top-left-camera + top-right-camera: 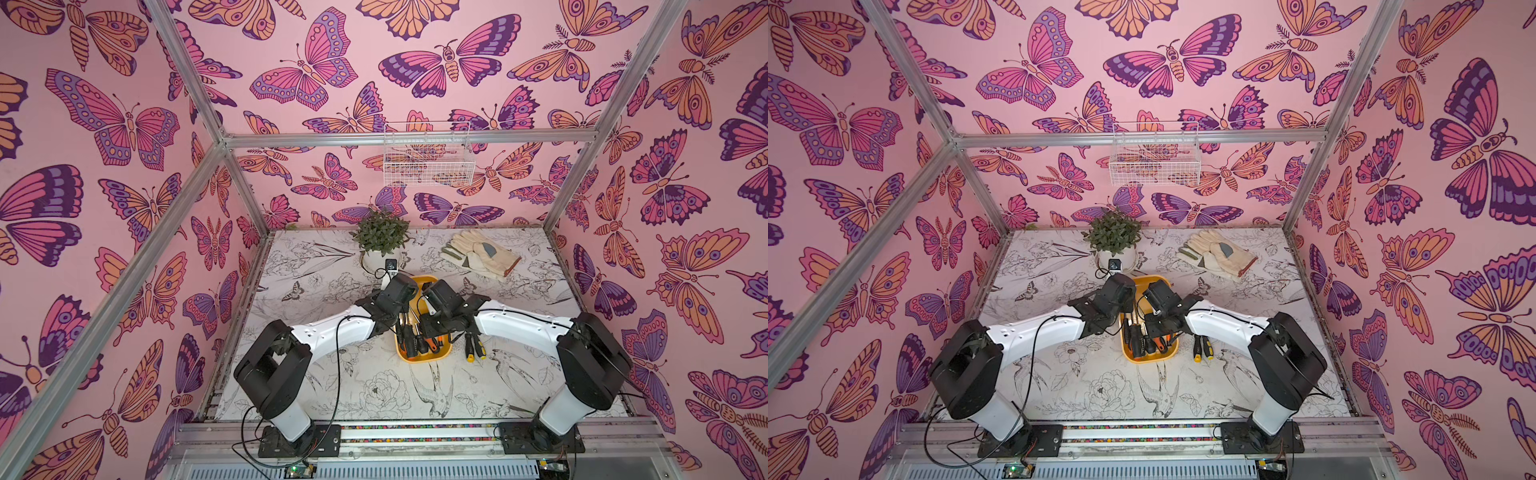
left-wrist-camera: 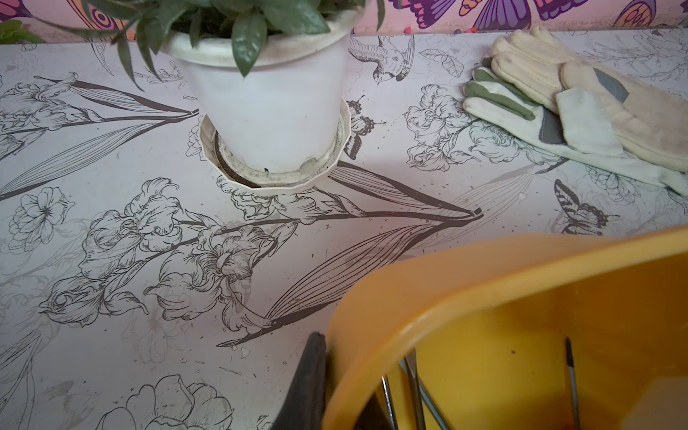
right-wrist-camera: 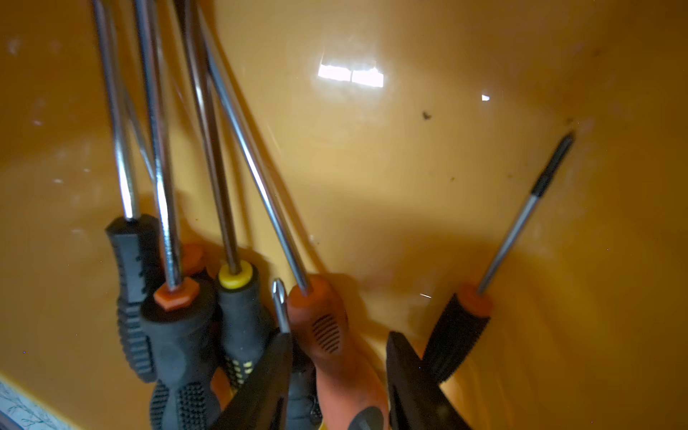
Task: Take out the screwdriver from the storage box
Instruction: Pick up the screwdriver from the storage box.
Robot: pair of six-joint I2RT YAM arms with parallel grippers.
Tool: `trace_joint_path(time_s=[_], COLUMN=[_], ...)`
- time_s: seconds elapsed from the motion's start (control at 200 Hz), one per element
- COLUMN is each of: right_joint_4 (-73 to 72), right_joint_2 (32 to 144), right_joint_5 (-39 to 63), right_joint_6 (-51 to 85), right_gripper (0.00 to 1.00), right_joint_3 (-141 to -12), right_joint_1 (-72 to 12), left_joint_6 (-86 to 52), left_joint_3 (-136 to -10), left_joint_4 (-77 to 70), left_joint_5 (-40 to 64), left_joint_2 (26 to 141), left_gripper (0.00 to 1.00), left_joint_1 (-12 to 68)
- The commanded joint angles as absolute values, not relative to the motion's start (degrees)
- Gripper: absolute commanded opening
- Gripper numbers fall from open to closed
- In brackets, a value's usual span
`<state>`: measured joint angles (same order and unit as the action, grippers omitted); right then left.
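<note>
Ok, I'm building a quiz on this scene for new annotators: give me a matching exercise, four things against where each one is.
Things:
1. potted plant
2. work gloves
3. wire basket
4. two loose screwdrivers

Places:
A. hung on the back wall
B. lying on the table right beside the storage box, outside it
C. standing in a saucer, beyond the box's far end
D. lying stacked near the table's far edge, on the right arm's side

Pairs: 1-C, 2-D, 3-A, 4-B

Top views overhead, wrist views close at storage box (image 2: 409,286)
</note>
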<state>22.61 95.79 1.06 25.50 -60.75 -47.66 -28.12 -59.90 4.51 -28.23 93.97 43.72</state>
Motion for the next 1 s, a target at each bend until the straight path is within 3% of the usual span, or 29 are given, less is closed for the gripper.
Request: trace_joint_path(time_s=[0.0, 0.411, 0.716, 0.851, 0.996], right_joint_4=[22.51, 21.83, 20.67, 20.83, 19.9], right_joint_2=[97.49, 102.44, 104.16, 104.2, 102.89], right_joint_5=[0.36, 0.0, -0.52, -0.71, -0.38], right_joint_6=[24.72, 24.19, 24.46, 24.35, 23.85], right_gripper=[0.44, 0.42, 0.3, 0.22, 0.02], right_joint_3=[-62.61, -63.21, -62.8, -62.76, -62.15], right_joint_1=[-47.02, -46.4, -46.41, -46.39, -46.33], left_joint_6=[-29.26, -29.27, -29.32, -29.35, -29.32], left_joint_3=[-59.24, -58.98, -58.71, -58.71, -58.71], left_joint_4=[2.0, 1.72, 1.54, 1.43, 1.47], left_joint_5=[-28.34, -27.92, -27.82, -27.73, -27.82], left_joint_2=[92.55, 92.54, 92.35, 92.29, 92.3], left_gripper=[0.0, 0.0, 0.0, 0.0, 0.0], left_joint_1=[43.07, 42.8, 42.8, 42.8, 42.8])
